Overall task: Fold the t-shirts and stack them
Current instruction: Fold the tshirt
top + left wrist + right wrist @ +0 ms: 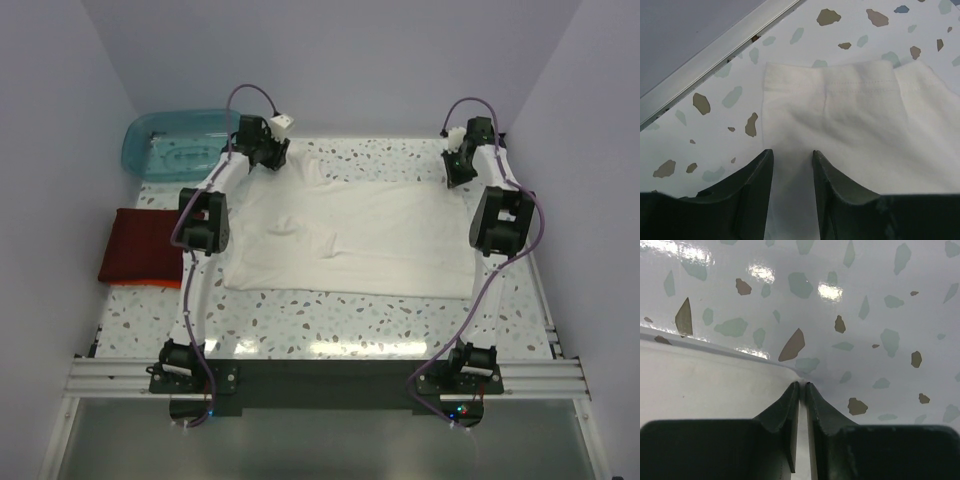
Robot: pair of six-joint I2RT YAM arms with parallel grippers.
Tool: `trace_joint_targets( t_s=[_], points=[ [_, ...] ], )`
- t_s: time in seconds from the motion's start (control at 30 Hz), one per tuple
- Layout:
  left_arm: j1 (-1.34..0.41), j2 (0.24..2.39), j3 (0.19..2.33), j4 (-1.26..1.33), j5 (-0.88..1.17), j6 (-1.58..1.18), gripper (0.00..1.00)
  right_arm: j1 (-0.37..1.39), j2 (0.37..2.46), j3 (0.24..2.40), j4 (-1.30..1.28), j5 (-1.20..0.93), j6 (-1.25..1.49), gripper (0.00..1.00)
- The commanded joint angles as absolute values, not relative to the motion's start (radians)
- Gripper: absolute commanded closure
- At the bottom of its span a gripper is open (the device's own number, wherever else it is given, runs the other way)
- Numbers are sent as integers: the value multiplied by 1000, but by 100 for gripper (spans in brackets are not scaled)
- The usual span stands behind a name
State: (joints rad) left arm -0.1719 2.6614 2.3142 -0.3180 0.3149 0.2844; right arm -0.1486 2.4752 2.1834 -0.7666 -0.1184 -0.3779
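You've got the red shirt [140, 245] folded mid-left, atop an orange one [140, 283]. White shirt [350, 235] is flat mid-frame, not folded yet. Left claw [791, 155] apart over its edge, right claw [802, 385] clamped on its corner imo.

**Top external camera.** It is fixed high above and behind the arm bases and faces forward and down. From well back, it takes in the whole cream-white t-shirt [350, 235] spread on the speckled table [330, 320].

**Left wrist camera.** It is mounted just behind the left gripper [791, 152] and looks along the fingers. At very close range it sees the t-shirt's far-left hemmed edge, with the table's metal rail [715, 54] beyond that edge.

**Right wrist camera.** It is mounted just behind the right gripper [802, 384] and faces steeply down at the t-shirt's far-right corner, closer still.

**Overlap.** Each wrist view shares one far corner of the t-shirt with the top view. The two wrist views look at opposite far corners.
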Motion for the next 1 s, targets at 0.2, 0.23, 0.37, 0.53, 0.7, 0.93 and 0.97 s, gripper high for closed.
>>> trace_joint_targets(
  t_s=[0.2, 0.23, 0.37, 0.53, 0.7, 0.93, 0.97],
  points=[
    [-161, 2674, 2294, -376, 400, 357, 88, -147, 2503, 2226, -844, -155, -402, 100],
    [-160, 2663, 2278, -358, 402, 351, 93, -149, 2499, 2221, -842, -159, -405, 100],
    [-152, 2594, 2212, -231, 420, 322, 100, -149, 2471, 2209, -833, -184, -407, 100],
    [-150, 2476, 2106, -134, 437, 334, 100, -150, 2404, 2168, -775, -199, -410, 100],
    [-146, 2408, 2045, -83, 446, 331, 100, -152, 2376, 2161, -772, -219, -414, 100],
    [-144, 2342, 1983, -40, 469, 321, 100, -153, 2327, 2109, -747, -230, -413, 100],
    [-144, 2342, 1983, -40, 471, 321, 100, -152, 2318, 2105, -744, -230, -413, 100]
  ],
)
